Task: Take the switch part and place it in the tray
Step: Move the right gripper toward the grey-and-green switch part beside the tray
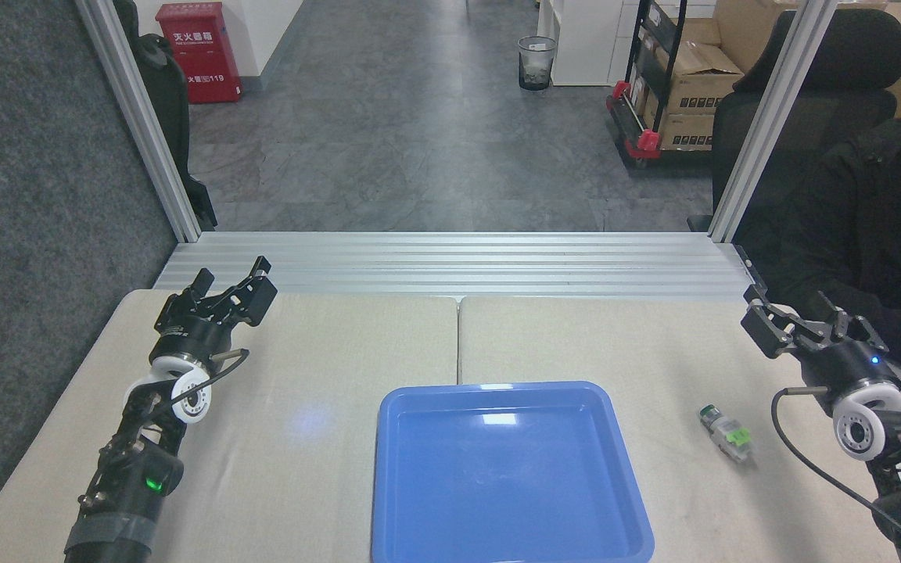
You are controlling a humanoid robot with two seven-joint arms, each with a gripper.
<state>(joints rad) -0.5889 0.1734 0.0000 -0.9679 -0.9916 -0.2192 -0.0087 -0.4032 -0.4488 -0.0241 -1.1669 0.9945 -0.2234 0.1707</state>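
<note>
Switch part (725,432) lying on the counter (591,336), just right of the blue tray (510,473), not touching it.
Right gripper (798,321) hovering beyond the part, jaws spread wide, holding nothing; left gripper (231,286) sitting open at the far left, well apart.

On the surface (341,344) there is one switch part (725,432) and one blue tray (507,473). Two robot arms reach in, with one left gripper (233,285) and one right gripper (791,320). Beyond stand one red cabinet (200,51), one waste bin (536,62), one black chair (834,94) and one person (873,227).
</note>
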